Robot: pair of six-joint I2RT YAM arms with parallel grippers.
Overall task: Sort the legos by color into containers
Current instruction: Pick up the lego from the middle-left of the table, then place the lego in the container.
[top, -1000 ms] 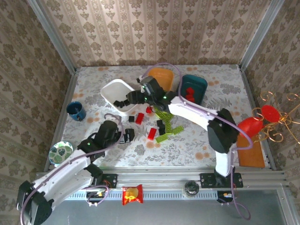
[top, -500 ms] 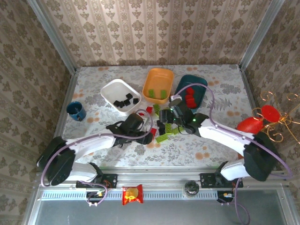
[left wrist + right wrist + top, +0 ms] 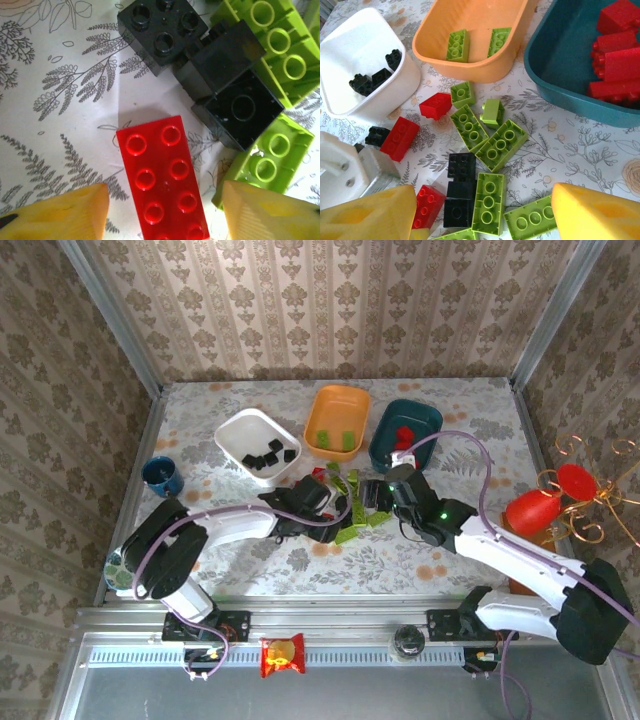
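Loose legos in red, black and lime green lie mid-table. My left gripper is low over them, open. Its yellow fingers straddle a long red brick that lies flat, with a gap on each side. Black bricks and green bricks lie just beyond. My right gripper hovers open above black and green legos. The white tray holds black bricks, the orange tray holds green ones and the teal tray holds red ones.
A dark blue cup stands at the left. A patterned bowl sits by the left arm's base. A snack packet lies on the front rail. Red ornaments on wire stand at the right edge. Walls close the table.
My left arm swung right to the pile and its jaws narrowed around the long red brick. My right arm drew back from the white tray to above the pile.
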